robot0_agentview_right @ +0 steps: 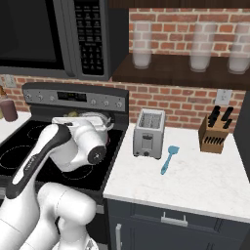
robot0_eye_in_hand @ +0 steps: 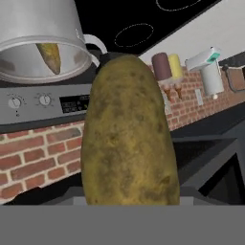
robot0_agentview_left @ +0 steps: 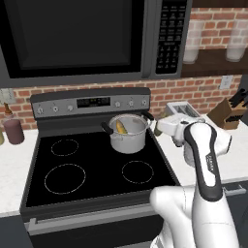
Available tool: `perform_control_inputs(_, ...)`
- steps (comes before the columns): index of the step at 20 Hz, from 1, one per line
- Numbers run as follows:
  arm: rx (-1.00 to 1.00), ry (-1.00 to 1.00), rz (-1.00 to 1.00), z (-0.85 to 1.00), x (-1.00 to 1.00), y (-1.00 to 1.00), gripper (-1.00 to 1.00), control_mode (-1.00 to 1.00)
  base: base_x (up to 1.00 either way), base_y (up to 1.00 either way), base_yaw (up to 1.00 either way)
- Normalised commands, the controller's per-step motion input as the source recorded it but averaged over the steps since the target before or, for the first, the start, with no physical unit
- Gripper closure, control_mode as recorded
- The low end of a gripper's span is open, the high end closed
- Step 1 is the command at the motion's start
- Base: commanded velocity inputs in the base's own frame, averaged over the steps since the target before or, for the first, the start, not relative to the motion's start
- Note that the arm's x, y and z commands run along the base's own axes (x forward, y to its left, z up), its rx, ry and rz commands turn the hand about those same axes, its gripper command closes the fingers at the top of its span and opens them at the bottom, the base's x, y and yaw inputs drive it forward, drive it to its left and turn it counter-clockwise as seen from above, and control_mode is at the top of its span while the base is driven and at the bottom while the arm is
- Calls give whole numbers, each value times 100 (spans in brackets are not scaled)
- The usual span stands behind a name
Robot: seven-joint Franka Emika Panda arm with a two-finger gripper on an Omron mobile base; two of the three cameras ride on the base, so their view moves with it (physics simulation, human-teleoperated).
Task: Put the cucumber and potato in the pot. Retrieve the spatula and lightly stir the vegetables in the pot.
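A big brown potato [robot0_eye_in_hand: 127,134] fills the middle of the hand view, and my gripper [robot0_agentview_left: 161,127] is shut on it. The gripper hangs just right of the steel pot [robot0_agentview_left: 128,138], which stands on the stove's back right burner. A yellowish cucumber [robot0_agentview_left: 121,127] lies inside the pot [robot0_eye_in_hand: 43,28], seen in the hand view as a cucumber [robot0_eye_in_hand: 50,56] leaning on the inner wall. The blue spatula [robot0_agentview_right: 168,158] lies flat on the white counter, to the right of the toaster. My fingertips show on either side of the potato's near end.
The black stove [robot0_agentview_left: 97,164] has a control panel behind the pot. A silver toaster [robot0_agentview_right: 149,133] and a knife block [robot0_agentview_right: 215,132] stand on the right counter. A dark jar [robot0_agentview_left: 13,131] stands on the left counter. A microwave [robot0_agentview_left: 72,34] hangs above the stove.
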Motion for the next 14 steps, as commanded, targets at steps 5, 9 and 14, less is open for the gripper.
perform_control_inputs(5,-1,3,-1,0,34,15,100,-100,0,0,0)
perform_control_inputs(9,-2,6,-1,0,42,11,100,-100,0,0,0)
perform_control_inputs(14,0,6,0,-10,36,0,100,-100,0,0,0)
